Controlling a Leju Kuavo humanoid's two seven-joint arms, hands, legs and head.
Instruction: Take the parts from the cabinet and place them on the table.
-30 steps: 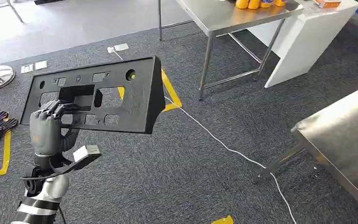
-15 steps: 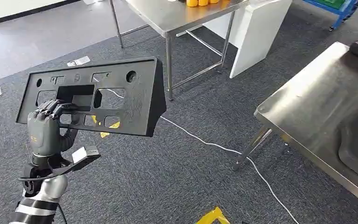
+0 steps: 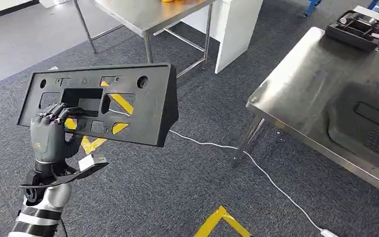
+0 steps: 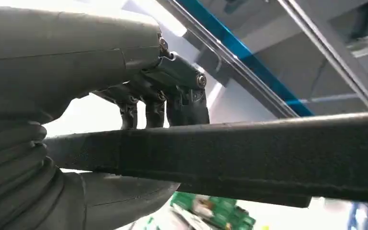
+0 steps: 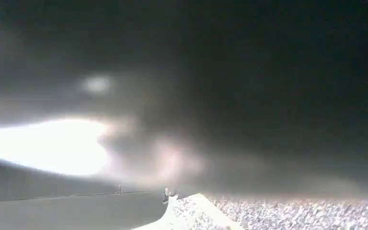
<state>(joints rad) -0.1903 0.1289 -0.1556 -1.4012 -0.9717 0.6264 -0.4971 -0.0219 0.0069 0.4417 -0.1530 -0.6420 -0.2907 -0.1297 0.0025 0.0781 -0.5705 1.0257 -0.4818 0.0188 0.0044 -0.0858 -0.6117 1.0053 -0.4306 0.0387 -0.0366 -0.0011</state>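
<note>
A: Report the left hand.

B: The left hand (image 3: 51,134) is raised in front of the body and grips the black plastic part (image 3: 128,98) through a cut-out near its lower left edge. In the left wrist view the fingers (image 4: 182,98) curl over one edge of the part (image 4: 249,153), with the thick thumb below it.

A: Location and attitude of the part?

B: Held in the air above the grey carpet (image 3: 177,187), well apart from any table. Its broad face, pierced by several rectangular openings and two round holes, faces the head camera; its right end folds back into an angled side wall.

A: Right hand?

B: The right wrist view is dark and blurred; I cannot tell how that hand lies.

A: Surroundings?

B: A steel table (image 3: 296,98) stands to the right, carrying a dark moulded panel (image 3: 370,123) and, at its far end, a black tray (image 3: 358,29). A white cable (image 3: 256,168) runs across the carpet past the table leg. Yellow floor tape (image 3: 222,222) lies in the foreground. A second steel table (image 3: 143,15) stands farther back
</note>
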